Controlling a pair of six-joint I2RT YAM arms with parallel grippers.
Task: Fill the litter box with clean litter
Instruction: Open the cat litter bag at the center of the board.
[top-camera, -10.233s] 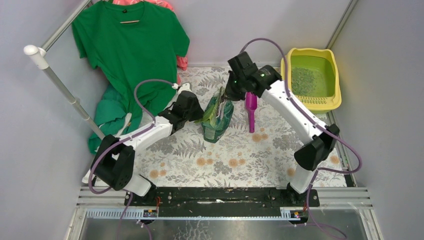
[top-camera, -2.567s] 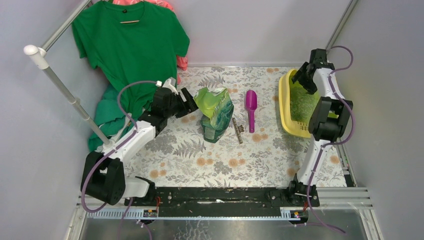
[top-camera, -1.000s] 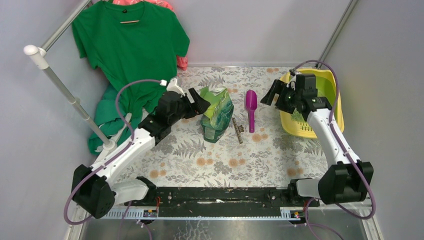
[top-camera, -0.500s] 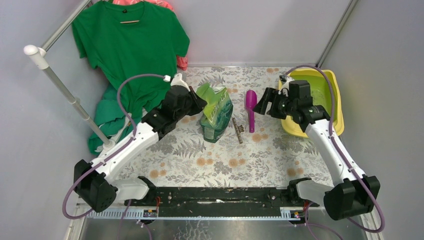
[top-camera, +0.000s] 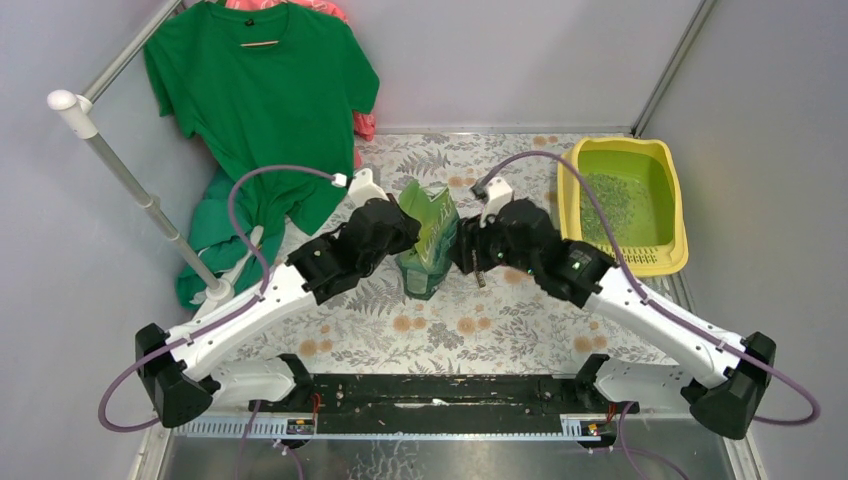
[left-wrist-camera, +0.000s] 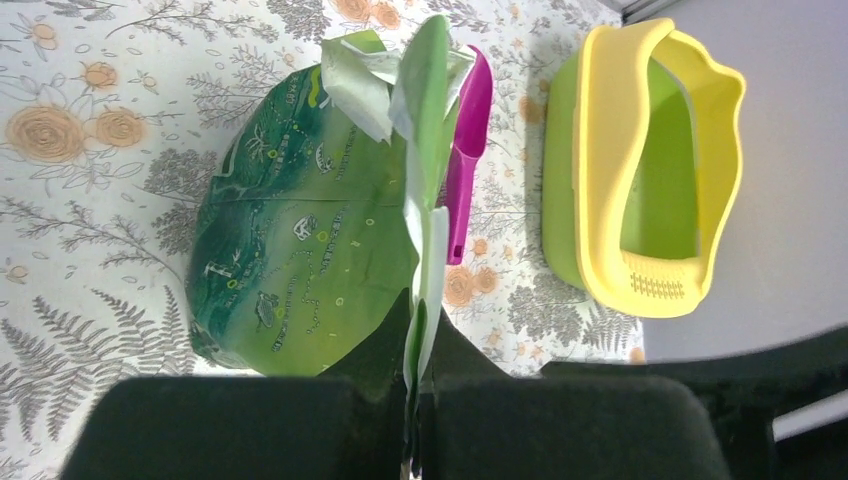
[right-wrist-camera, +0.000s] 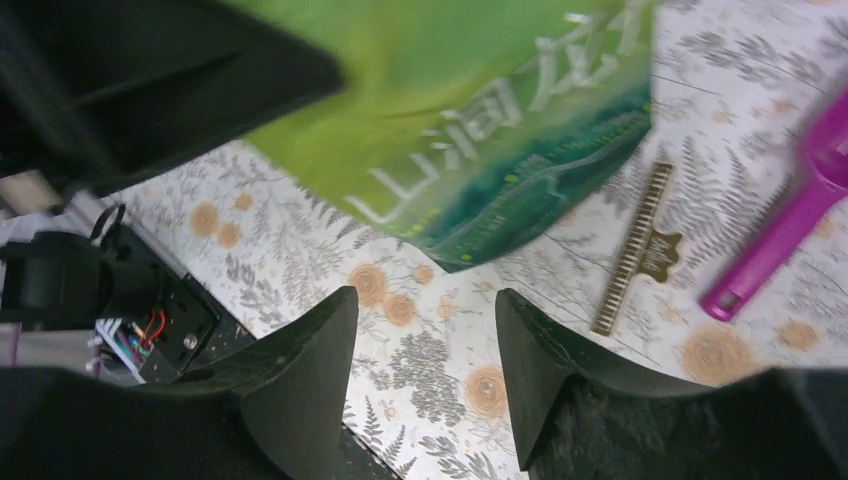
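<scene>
The yellow litter box stands flat at the right wall, with green clean litter scattered over its floor; the left wrist view shows its rim. A glossy green bag stands upright mid-table. My left gripper is shut on the bag's top flap, and the flap is pinched between the jaws of the left gripper. My right gripper sits at the bag's right side. In the right wrist view the right gripper is open and empty, with the bag ahead of it.
A purple scoop and a brown toothed clip lie on the floral mat right of the bag. A green T-shirt hangs at the back left over a cloth pile. A white rail slants along the left wall.
My left gripper has shut on the bag's flap. My right arm has swung left from the litter box to the bag, its jaws now open. The box now lies flat.
</scene>
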